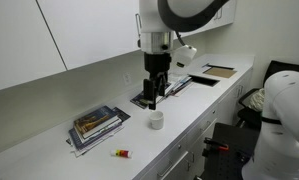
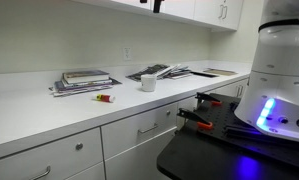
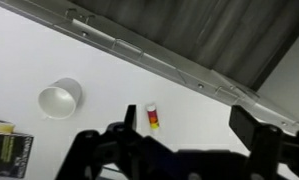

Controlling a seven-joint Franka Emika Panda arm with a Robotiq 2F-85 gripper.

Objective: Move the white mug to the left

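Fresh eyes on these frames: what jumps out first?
The gripper hangs open above the white counter, holding nothing. The small white mug stands upright and alone nearer the counter's front edge, with a stack of books and a tiny red-and-yellow object lying further along.

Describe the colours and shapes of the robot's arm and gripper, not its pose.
The arm has smooth white rounded casings with a dark ring at one joint. The gripper is black and blocky, with two chunky fingers. A black cable but no markings can be made out.

Mug (image 1: 156, 120) on counter (image 1: 44, 152), book stack (image 1: 94, 124) near
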